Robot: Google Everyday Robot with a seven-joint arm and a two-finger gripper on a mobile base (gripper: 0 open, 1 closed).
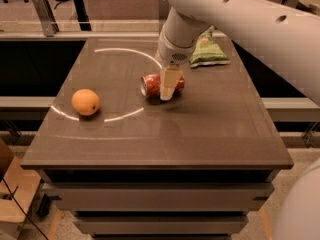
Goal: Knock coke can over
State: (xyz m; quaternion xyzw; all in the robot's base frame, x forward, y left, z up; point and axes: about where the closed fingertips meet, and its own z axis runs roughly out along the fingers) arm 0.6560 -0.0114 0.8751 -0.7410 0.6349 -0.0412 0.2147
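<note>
The red coke can (151, 84) lies on its side on the dark table (200, 134), near the middle, with its silver end facing left. My gripper (168, 91) hangs from the white arm (240, 19) and comes down right over the can's right half, covering part of it. Its pale tip hangs above the table surface just in front of the can.
An orange (85, 102) sits on the left part of the table. A green chip bag (207, 51) lies at the back right, partly behind the arm. A bright arc of light (125, 51) curves across the tabletop. Metal rails run behind the table.
</note>
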